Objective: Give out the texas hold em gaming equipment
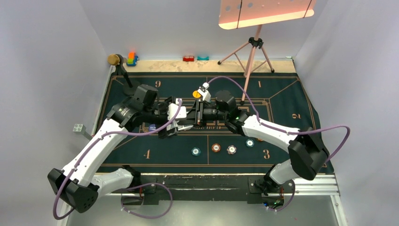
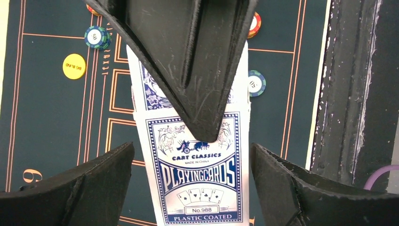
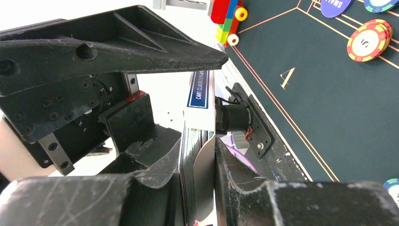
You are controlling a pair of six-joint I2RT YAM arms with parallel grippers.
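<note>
A blue-and-white playing card box point(image 2: 195, 174) hangs above the green mat, held level between the two arms. My right gripper point(image 3: 207, 155) is shut on the stack of playing cards point(image 3: 195, 165) that sticks out of the box point(image 3: 198, 89). My left gripper point(image 2: 192, 148) is open, one finger on each side of the box's far end, apart from it. In the top view both grippers point(image 1: 175, 123) point(image 1: 197, 115) meet mid-mat. Several chips point(image 1: 216, 148) lie in a row on the near mat. A yellow button point(image 2: 74, 66) lies farther back.
The felt mat point(image 1: 291, 101) covers the table. A pink tripod point(image 1: 251, 52) stands at the back right and a small stand point(image 1: 115, 60) at the back left. Toy blocks point(image 1: 131, 59) sit along the far edge. A dark-blue button point(image 1: 151, 126) lies under the left arm.
</note>
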